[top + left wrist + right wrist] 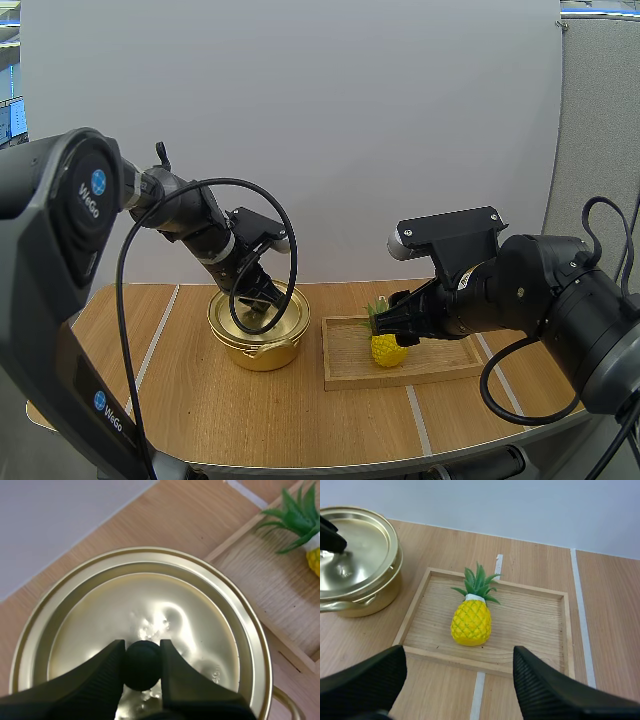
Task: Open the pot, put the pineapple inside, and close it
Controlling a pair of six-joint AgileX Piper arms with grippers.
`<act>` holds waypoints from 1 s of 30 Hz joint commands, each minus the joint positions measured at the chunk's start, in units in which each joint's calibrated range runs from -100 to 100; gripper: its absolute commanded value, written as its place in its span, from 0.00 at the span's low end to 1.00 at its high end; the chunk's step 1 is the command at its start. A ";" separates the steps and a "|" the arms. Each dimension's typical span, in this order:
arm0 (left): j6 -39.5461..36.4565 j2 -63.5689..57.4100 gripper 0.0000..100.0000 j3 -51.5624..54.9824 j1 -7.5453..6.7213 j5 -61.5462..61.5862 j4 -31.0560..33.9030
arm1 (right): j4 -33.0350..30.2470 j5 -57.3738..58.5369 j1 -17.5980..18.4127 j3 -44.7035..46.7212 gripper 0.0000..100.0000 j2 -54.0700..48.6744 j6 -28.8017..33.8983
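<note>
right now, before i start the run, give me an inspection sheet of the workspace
surface: wooden table with pale stripes
job's things: gold pot with its lid on; pineapple in the tray beside the pot
clutter: nothing seen
grippers: left gripper pinches the lid's black knob; right gripper is open, above the tray's near edge, not touching the pineapple
cables: nothing seen on the table
surroundings: plain white backdrop behind the table
</note>
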 commanded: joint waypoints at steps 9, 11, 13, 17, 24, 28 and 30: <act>-4.89 -19.70 0.00 -14.32 -0.15 1.57 0.17 | 0.19 -1.10 -0.16 -0.60 1.00 -0.13 -0.22; -6.34 -22.14 0.00 -18.53 -0.15 1.57 0.17 | 0.19 -1.10 -0.16 -0.60 1.00 -0.13 -0.22; -8.00 -24.42 0.00 -23.19 -0.15 1.19 0.17 | 0.19 -1.10 -0.16 -0.60 1.00 -0.13 -0.22; -12.25 -27.06 0.00 -32.62 -0.15 -0.02 2.21 | 0.19 -1.10 -0.16 -0.60 1.00 -0.13 -0.22; -19.64 -26.81 0.00 -47.75 -0.15 -2.34 10.38 | 0.19 -1.10 -0.16 -0.60 1.00 -0.13 -0.22; -24.27 -26.26 0.00 -53.05 -0.15 -4.93 16.99 | 0.85 -1.49 -0.16 -0.60 1.00 -0.13 -0.22; -25.42 -26.12 0.00 -54.74 -0.15 -6.84 19.67 | 1.14 -2.26 -0.16 -0.60 1.00 -0.13 -0.22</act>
